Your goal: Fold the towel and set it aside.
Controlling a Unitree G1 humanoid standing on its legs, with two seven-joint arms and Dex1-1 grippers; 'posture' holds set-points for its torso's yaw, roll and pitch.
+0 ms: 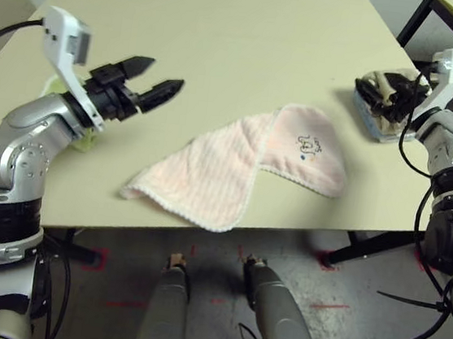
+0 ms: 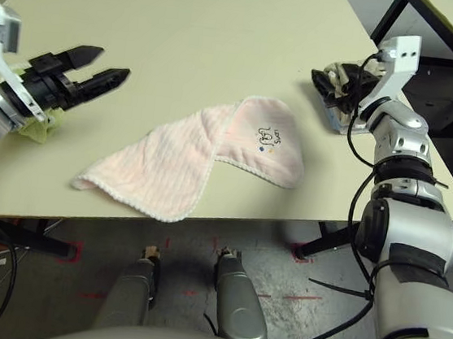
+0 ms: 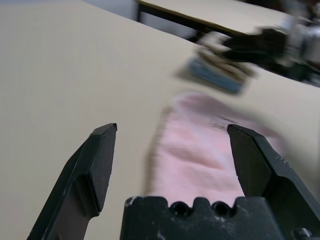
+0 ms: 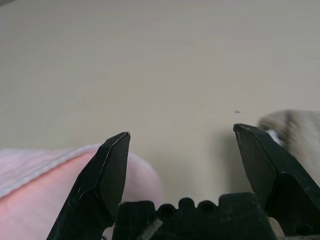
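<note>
Lying crumpled along the near edge of the table, the towel is loosely doubled over itself rather than neatly folded: one end, with the small dark emblem facing up, sits toward the right, while the ribbed end trails toward the left and comes right up to the table's front edge. Neither arm holds it. The left gripper hovers above the table's left part, well apart from the towel, its two black fingers spread wide and aimed across at the cloth (the left wrist view looks straight between them at the pink fabric). That pose reads as a ready stance for reaching in at the towel's near-left end. The right gripper is also spread wide and empty, hanging near the right edge of the table just above a beige and blue cloth that rests there; its wrist view looks over bare table toward the towel's rounded right end. A pale green cloth lies under the left arm near the left edge. Judging by the loose, uneven overlap, the folding is not finished, and both arms seem placed to take opposite ends.
</note>
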